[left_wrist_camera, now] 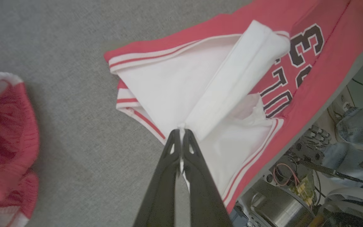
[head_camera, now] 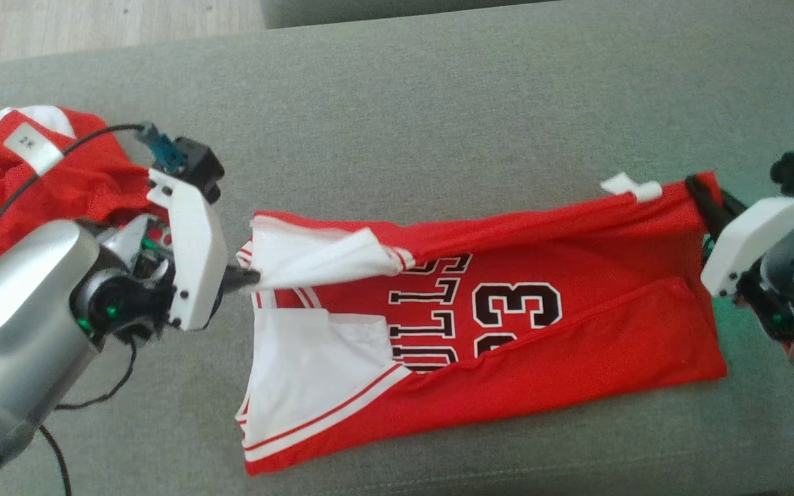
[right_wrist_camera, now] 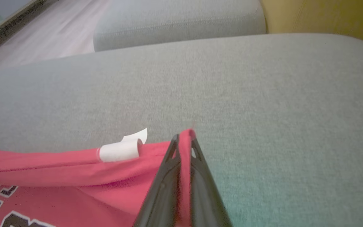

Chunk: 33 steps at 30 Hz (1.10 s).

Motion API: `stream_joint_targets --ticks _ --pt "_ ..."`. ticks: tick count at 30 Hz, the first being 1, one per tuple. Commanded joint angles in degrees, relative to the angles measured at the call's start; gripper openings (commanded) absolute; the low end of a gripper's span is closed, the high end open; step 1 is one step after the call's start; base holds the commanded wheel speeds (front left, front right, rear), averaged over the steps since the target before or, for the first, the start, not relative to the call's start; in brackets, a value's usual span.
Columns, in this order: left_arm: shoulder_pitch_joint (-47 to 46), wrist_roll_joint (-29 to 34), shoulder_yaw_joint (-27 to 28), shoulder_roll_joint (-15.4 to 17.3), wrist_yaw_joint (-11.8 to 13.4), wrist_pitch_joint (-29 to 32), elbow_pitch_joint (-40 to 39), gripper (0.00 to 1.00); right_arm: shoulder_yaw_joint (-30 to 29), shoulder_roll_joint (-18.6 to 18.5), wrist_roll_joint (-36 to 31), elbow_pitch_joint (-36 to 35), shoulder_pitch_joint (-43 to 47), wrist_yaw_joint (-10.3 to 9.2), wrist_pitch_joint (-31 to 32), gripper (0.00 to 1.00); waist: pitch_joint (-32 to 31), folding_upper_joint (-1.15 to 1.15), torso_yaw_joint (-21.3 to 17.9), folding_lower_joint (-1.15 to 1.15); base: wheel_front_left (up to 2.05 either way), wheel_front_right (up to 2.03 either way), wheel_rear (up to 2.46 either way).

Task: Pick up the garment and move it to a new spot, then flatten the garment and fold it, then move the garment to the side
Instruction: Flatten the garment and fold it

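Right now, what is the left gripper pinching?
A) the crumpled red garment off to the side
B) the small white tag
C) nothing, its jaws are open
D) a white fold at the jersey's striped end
D: the left gripper is shut on a white fold of the jersey, and the fold runs straight out from its fingertips.

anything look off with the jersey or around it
The jersey lies askew: its white inside is turned out at the left gripper end, and a white tag curls up off the far edge. Another red garment sits crumpled off to the left.
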Motion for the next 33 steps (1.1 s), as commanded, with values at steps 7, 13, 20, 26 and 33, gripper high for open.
stream_joint_targets --ticks 7,13,20,26,33 --pt "-0.2 -2.4 2.1 5.5 2.4 3.8 -6.9 0.0 4.1 -4.4 2.5 -2.5 1.0 -0.05 4.5 0.0 -0.1 0.0 0.2 0.0 0.0 0.0 0.0" --pt "2.4 -4.4 1.1 6.2 3.3 6.0 -8.9 0.0 7.6 -6.5 4.3 -4.7 0.8 -0.05 9.3 0.0 -0.1 0.0 -0.4 0.0 0.0 0.0 0.0" --pt "4.0 -4.5 0.5 6.1 3.7 5.7 -9.4 0.0 10.0 -7.0 6.4 -5.5 0.5 -0.05 11.6 0.33 0.4 0.0 -0.7 0.0 0.0 0.0 0.0" --pt "5.1 -4.1 -0.2 5.1 3.4 4.5 -8.1 1.0 12.3 -6.9 8.3 -6.5 1.3 -0.05 14.0 1.0 -0.6 0.0 -0.9 0.0 0.0 0.0 0.0" --pt "5.9 -3.1 1.9 4.7 2.8 -2.1 -8.5 1.0 11.6 -8.9 10.3 -8.9 1.5 -0.05 10.0 1.0 -3.3 0.0 -0.9 0.0 0.0 0.0 0.0"
